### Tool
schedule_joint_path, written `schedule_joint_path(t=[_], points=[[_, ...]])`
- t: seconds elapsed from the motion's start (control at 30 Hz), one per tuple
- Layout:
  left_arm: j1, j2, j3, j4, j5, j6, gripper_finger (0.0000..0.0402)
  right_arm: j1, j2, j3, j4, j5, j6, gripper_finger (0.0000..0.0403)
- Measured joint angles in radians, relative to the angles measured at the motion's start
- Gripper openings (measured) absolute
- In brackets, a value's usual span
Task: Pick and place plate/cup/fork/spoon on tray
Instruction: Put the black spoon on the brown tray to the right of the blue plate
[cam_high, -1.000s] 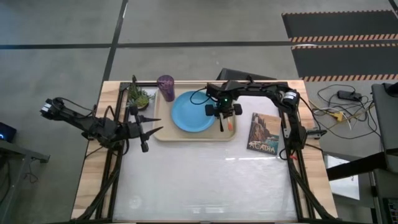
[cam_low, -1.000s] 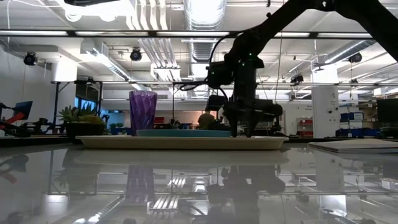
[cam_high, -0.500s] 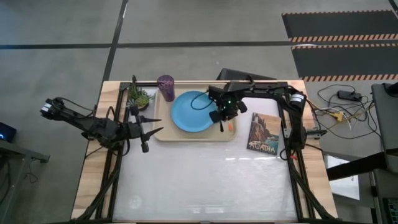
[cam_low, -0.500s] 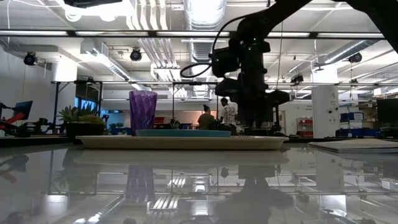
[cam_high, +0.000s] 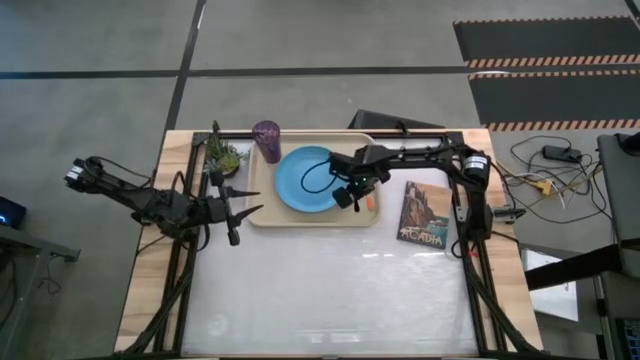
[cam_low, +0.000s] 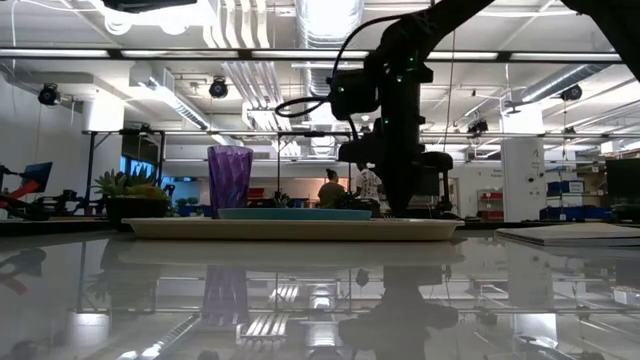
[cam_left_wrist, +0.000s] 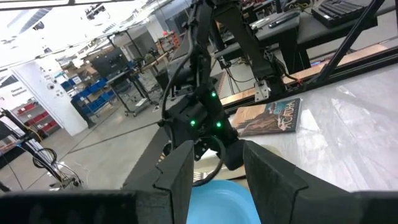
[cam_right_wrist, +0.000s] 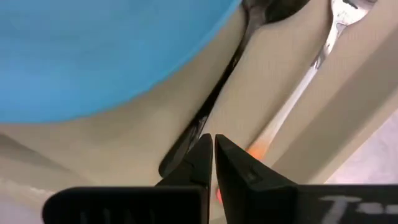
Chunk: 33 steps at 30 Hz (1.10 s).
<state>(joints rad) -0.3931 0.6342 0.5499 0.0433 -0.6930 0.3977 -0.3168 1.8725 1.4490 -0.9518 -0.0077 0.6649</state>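
Observation:
The beige tray (cam_high: 262, 213) lies at the table's far side. On it rest the blue plate (cam_high: 305, 180) and, at its far left corner, the purple cup (cam_high: 266, 140), standing upright. Right of the plate, the dark spoon (cam_right_wrist: 233, 59) and the orange-handled fork (cam_right_wrist: 298, 87) lie flat on the tray floor side by side. My right gripper (cam_right_wrist: 213, 149) is shut, its tips just over the spoon's handle end (cam_right_wrist: 177, 158). My left gripper (cam_high: 236, 212) waits open beside the tray's near left corner. My right gripper points almost straight down with its fingers shut. Its fingertips (cam_right_wrist: 202, 149) stand in front of the spoon's handle end; whether they touch it I cannot tell. Nothing shows between them.
A small potted plant (cam_high: 225, 155) stands left of the cup, off the tray. A book (cam_high: 424, 213) lies right of the tray. The table's near half is bare, glossy surface (cam_high: 330, 290).
My right gripper has shut: its fingers stood apart over the spoon a second ago and are now together. It has turned at the wrist and shifted a little toward the plate's near right edge. The spoon and fork lie still on the tray.

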Motion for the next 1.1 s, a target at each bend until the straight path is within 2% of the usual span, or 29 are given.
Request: schedule_joint_path(t=[0.33, 0.5, 0.73, 1.1], points=[[0.000, 0.007, 0.000, -0.001, 0.000, -0.002, 0.0123, 0.075, 0.000, -0.028, 0.016, 0.083, -0.021, 0.0008], [0.000, 0.007, 0.000, -0.001, 0.000, -0.004, 0.0123, 0.103, -0.014, -0.088, 0.030, 0.109, -0.052, 0.0008], [0.000, 0.007, 0.000, -0.001, 0.000, -0.017, 0.0123, 0.136, -0.100, -0.222, 0.246, 0.139, -0.074, 0.0008], [0.000, 0.007, 0.000, 0.000, 0.000, -0.017, 0.0123, 0.138, -0.147, -0.374, 0.403, 0.163, -0.029, 0.0008]])
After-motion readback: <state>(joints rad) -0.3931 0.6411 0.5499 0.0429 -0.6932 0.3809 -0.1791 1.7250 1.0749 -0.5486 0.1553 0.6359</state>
